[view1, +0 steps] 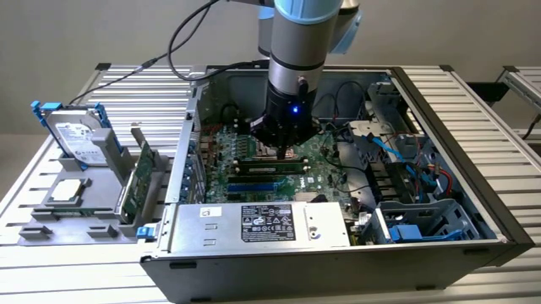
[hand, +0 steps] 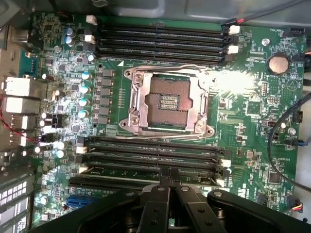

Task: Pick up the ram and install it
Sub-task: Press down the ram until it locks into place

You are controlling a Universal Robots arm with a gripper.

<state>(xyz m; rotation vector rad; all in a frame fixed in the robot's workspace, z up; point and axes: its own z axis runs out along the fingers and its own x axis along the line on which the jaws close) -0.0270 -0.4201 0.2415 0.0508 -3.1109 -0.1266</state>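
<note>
power supply label, print seemingly unreadable

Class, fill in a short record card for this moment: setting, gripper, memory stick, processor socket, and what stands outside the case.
setting: open computer case lying on a slatted table, motherboard exposed
gripper: gripper shut, down over the motherboard beside the memory slots
memory stick: ram lying along a slot just below the gripper; whether fully seated cannot be told
processor socket: socket empty, between two banks of slots
outside the case: hard drive and green expansion card upright in a grey holder, at the exterior view's left
</note>
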